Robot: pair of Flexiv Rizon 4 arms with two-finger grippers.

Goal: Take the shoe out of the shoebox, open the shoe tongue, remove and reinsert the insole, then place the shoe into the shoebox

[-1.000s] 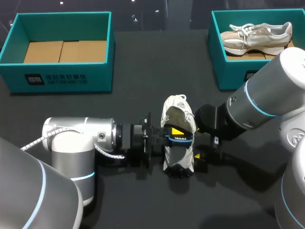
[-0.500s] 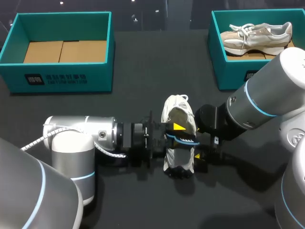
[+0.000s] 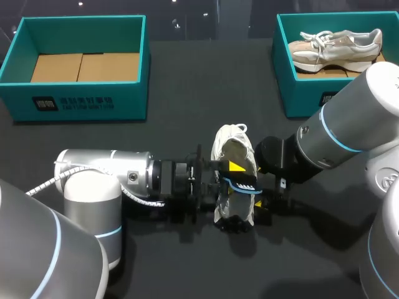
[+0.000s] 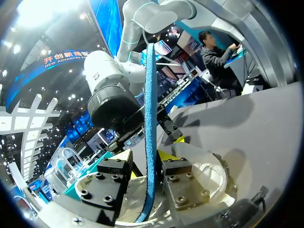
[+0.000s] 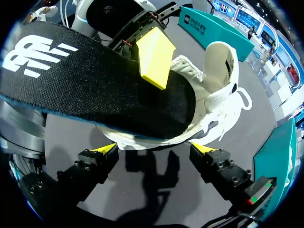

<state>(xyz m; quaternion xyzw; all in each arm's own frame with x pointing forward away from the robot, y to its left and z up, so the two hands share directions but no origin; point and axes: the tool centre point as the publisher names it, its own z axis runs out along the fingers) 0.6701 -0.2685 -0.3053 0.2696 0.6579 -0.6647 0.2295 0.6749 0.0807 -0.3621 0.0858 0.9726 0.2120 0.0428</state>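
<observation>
Black insole (image 4: 151, 104) clamped edgewise between left jaws, over white shoe (image 3: 223, 143).

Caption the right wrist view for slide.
Left jaws hold black insole partly out of white shoe; right jaws open, empty.

Right gripper (image 5: 156, 149) spread wide, gripping nothing. Ahead at twelve o'clock, black insole (image 5: 95, 90) with left gripper's yellow fingertip (image 5: 152, 57) against its face; white shoe (image 5: 219, 90) under it, toward one o'clock.

White shoe (image 3: 228, 139); black insole (image 5: 95, 90), blue-edged; teal shoebox (image 3: 131, 99).
</observation>
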